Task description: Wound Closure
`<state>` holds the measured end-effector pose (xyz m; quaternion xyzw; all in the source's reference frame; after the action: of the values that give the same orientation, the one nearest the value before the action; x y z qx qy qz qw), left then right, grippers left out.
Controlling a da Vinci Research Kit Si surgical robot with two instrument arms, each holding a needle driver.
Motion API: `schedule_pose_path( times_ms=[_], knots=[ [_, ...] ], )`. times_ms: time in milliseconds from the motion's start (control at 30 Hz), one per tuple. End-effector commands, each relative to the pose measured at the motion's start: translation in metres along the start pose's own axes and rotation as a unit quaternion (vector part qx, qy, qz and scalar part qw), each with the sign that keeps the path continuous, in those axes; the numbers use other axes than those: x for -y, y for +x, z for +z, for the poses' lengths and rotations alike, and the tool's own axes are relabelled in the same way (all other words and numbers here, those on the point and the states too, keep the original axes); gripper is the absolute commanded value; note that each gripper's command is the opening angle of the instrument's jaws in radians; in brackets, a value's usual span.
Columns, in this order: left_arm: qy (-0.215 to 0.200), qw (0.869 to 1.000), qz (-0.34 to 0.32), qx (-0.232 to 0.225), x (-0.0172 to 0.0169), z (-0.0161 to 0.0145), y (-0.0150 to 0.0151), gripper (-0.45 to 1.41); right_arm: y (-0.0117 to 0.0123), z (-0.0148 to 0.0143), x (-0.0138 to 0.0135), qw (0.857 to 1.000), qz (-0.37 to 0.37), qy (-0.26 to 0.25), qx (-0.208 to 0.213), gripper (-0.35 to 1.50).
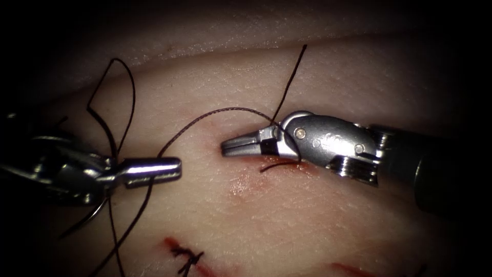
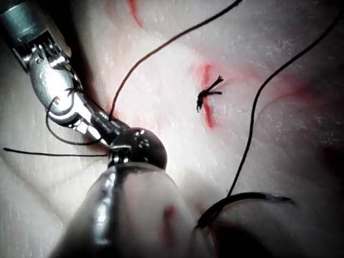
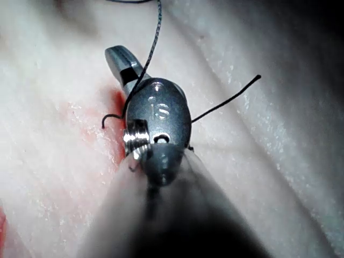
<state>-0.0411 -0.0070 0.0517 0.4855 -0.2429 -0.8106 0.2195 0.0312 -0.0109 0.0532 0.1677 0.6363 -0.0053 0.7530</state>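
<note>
Over the pale tissue, the left tool sits left of center with its jaws closed, and thread runs right at those jaws, so it looks like it's got hold of the thread, with loops hanging around it. The right tool comes in from the right, jaws together and nothing visibly pinched, though thread drapes over its wrist and a loose end sticks up beyond it. A short curl of thread shows just under that tool on a red smear. Near the bottom edge there's a tied stitch on the cut. In the left wrist view the needle, a dark curve, seems to lie on the tissue, held by neither tool.
</note>
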Motion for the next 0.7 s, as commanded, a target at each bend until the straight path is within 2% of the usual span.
schedule_pose_path(
  times_ms=[33, 100, 167, 233, 267, 300, 500, 700],
  knots=[
    [0.003, 1.0, -0.002, 0.006, -0.0003, 0.0018, -0.0007, -0.45, 0.0001, 0.001, 0.0, 1.0, 0.003, -0.002, -0.02, -0.35],
    [-0.004, 1.0, -0.001, 0.015, -0.0018, 0.0034, -0.0018, -0.45, 0.0008, 0.0004, 0.0, 0.998, 0.007, -0.023, -0.049, -0.35],
    [-0.017, 1.0, -0.001, 0.02, -0.0038, 0.0043, -0.0029, -0.45, 0.0016, -0.0009, -0.0002, 0.994, 0.018, -0.076, -0.075, -0.35],
    [-0.023, 1.0, -0.002, 0.021, -0.0051, 0.0044, -0.0034, -0.45, 0.0021, -0.0017, 0.0001, 0.989, 0.017, -0.103, -0.102, -0.35],
    [-0.023, 1.0, -0.002, 0.021, -0.0051, 0.0044, -0.0034, -0.45, 0.0021, -0.0017, 0.0001, 0.989, 0.017, -0.103, -0.102, -0.35],
    [-0.026, 0.999, -0.005, 0.021, -0.0059, 0.0043, -0.0037, -0.45, 0.0025, -0.0023, 0.0007, 0.986, 0.013, -0.126, -0.111, -0.35],
    [-0.029, 0.999, -0.01, 0.021, -0.0056, 0.0042, -0.0037, -0.45, 0.0031, -0.0026, 0.0016, 0.985, 0.007, -0.133, -0.107, -0.35],
    [-0.027, 0.999, -0.015, 0.016, -0.0052, 0.0055, -0.0025, -0.45, 0.0031, -0.0018, 0.0015, 0.983, 0.007, -0.142, -0.113, -0.35]
  ],
)
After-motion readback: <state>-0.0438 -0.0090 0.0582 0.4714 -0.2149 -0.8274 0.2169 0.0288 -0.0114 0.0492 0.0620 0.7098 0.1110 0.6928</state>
